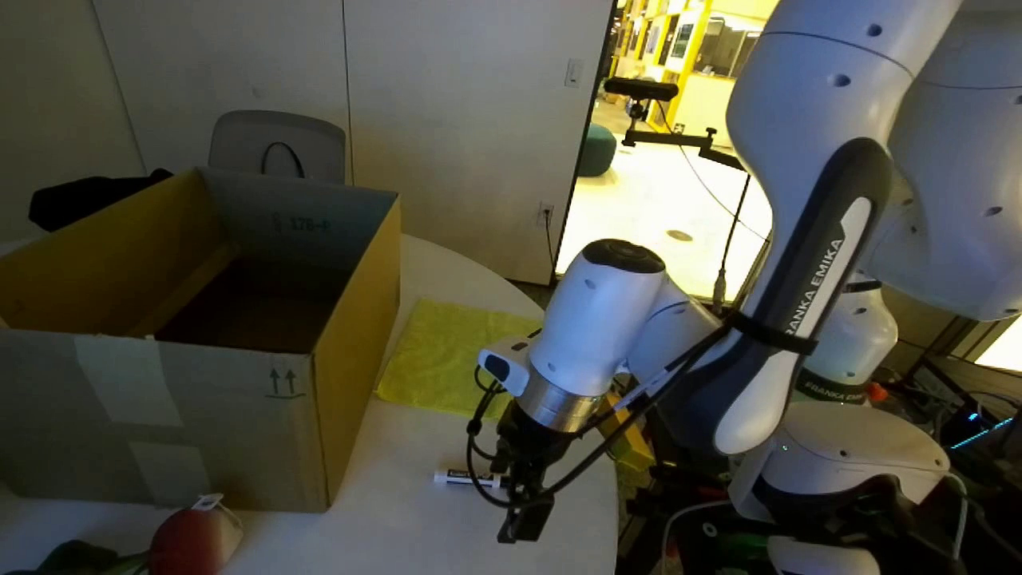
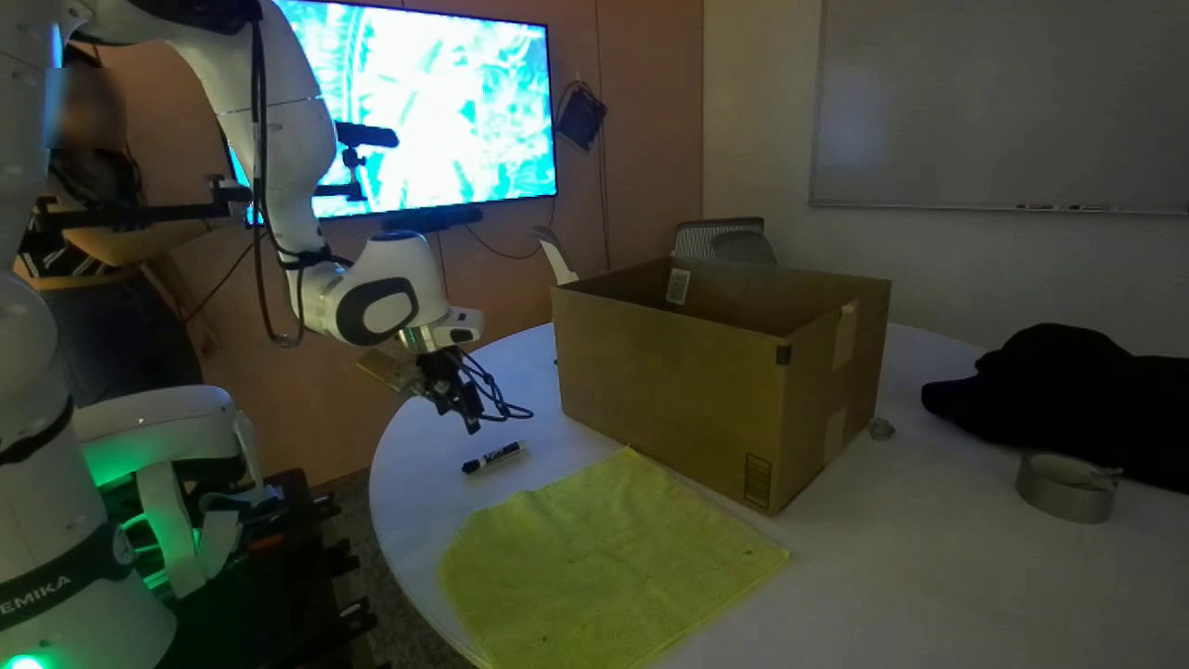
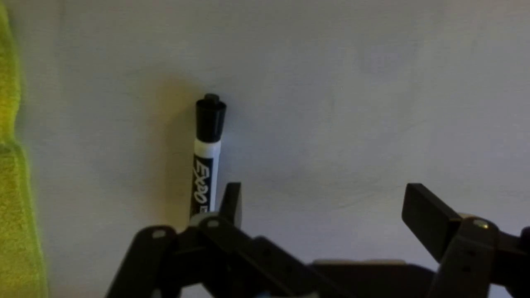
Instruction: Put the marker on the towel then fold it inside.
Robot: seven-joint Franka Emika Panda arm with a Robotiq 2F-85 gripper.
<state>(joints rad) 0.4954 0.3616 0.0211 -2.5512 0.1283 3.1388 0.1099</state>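
Marker [image 3: 205, 165] noted lying flat on the white desk [image 3: 331, 103], near the hand [image 3: 325, 200] and lower than it. Fingers [image 3: 231, 203] held wide apart, desk surface seen between them. In the wrist view the marker is set outside that gap, alongside the finger at the left of that view; its black cap is pointed toward the top, its lower end is covered by that finger. In an exterior view a strip of desk is seen between the fingertips and the marker [image 2: 493, 457].

EXPO is read on the marker's dark panel, in white letters; a smaller line after it is cut off by the finger.

Black cables [image 1: 474, 426] looped beside the hand. On the arm [image 1: 806, 231], RANKA EMIKA is read above a black strap [image 1: 773, 334]; EMIKA is read on a dark band [image 2: 42, 590] round its lower part.

Towel [image 2: 613, 567], yellow-green, spread nearly flat on the desk, near the marker and apart from it, close beside the cardboard box [image 2: 669, 390] in both exterior views. Two upward arrows over a bar are printed on the box's outer wall; on an inner wall a faint code ending in -P is shown, its first characters uncertain. Print on a white label [image 2: 679, 286] inside is too small to be read.

Farther out, a roll of grey tape [image 2: 1066, 494] and a black heap [image 2: 1059, 409] are seen on the desk; a lit screen [image 2: 446, 102] is mounted on the wall.
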